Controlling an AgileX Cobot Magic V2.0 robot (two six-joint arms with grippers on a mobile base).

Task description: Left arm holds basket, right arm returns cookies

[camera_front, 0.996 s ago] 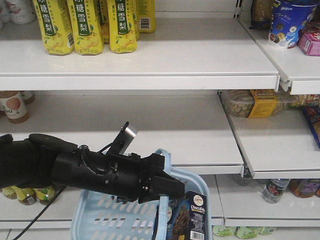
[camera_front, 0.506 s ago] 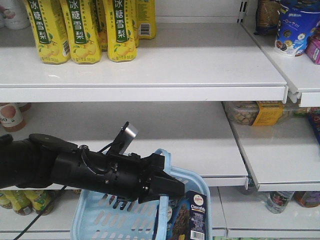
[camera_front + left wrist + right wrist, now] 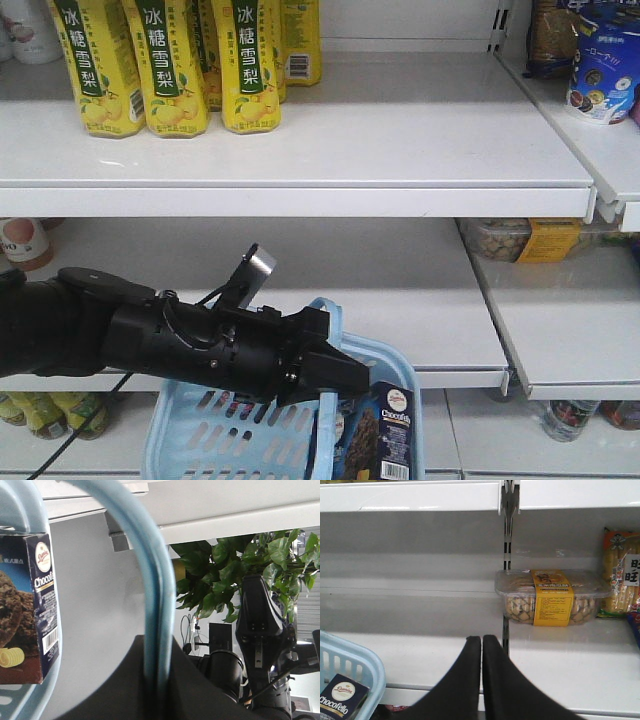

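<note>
Centrally, the left arm is reaching in from the left edge. Its left gripper is clamping the blue handle of the basket, with the jaws closing on either side of the bar. The basket is hanging low in front of the white shelves. The cookies are standing upright inside the basket at its right-hand end, with the carton's barcode showing to the front camera. The right gripper is pointing toward a shelf with its two fingers pressed together, gripping nothing; the basket corner and carton are lying to its lower left. Yellow bottles are standing on the top shelf, and a clear snack tub is resting on the shelf beyond the right gripper.
</note>
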